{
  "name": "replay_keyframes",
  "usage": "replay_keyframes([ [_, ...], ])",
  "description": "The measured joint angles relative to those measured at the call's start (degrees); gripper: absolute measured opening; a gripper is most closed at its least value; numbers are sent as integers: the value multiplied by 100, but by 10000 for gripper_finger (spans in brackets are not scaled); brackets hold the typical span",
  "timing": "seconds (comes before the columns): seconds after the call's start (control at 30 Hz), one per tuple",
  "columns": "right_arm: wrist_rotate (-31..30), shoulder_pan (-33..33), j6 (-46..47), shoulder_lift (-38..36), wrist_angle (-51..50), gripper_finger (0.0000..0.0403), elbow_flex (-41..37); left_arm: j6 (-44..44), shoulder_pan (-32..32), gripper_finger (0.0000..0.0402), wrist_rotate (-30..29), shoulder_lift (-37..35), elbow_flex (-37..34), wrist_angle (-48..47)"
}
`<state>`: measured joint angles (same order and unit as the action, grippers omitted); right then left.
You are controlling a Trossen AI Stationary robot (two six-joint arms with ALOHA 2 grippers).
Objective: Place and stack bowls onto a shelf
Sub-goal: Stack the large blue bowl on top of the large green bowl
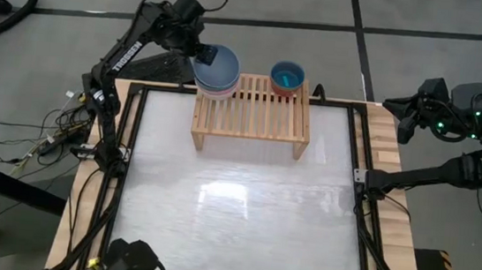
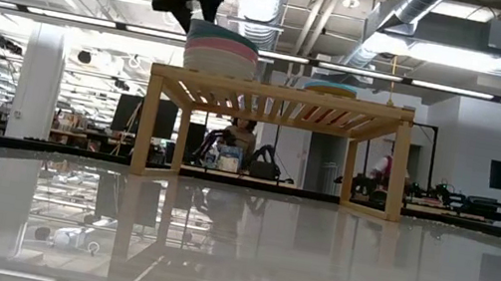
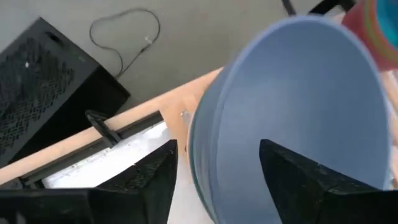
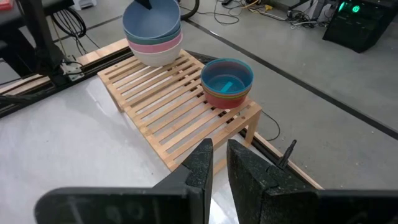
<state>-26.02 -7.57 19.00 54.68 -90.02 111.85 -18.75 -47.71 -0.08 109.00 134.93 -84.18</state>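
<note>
Slate blue bowl (image 4: 151, 20) tops large stack; teal bowl (image 4: 226, 76) tops small stack.

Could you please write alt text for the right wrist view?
A light-wood slatted shelf holds two bowl stacks: a larger one topped by a slate blue bowl and a smaller one topped by a teal bowl. The right claw points toward it.

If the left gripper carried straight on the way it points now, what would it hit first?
The slate blue bowl topping the stack of larger bowls on the shelf. The left gripper is open astride the bowl's rim, one finger inside, so it would likely press onto that rim almost at once.
</note>
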Motion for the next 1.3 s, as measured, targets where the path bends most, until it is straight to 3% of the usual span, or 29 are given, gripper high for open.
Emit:
replay_keyframes([
  [0.27, 0, 2, 2, 0, 0, 76, 0, -72, -160, 221, -318, -505, 7, 408],
  [0.4, 0, 0, 2, 0, 0, 76, 0, -127, -271, 208, 30, -805, 7, 909],
  [0.53, 0, 0, 28, 0, 0, 76, 0, 12, -273, 143, 302, -916, 17, 1352],
  [0.67, 0, 1, 91, 0, 0, 76, 0, 343, -253, 35, 521, -858, -21, 1227],
  [0.73, 0, 2, 101, 0, 0, 76, 0, 351, -253, 12, 687, -858, -185, 1248],
  [0.9, 0, 1, 103, 0, 0, 76, 0, 306, -253, 2, 1254, -851, -710, 1277],
  [1.3, 0, 1, 101, 0, 1, 76, 0, 299, -497, 0, 1143, -845, -1560, 1474],
])
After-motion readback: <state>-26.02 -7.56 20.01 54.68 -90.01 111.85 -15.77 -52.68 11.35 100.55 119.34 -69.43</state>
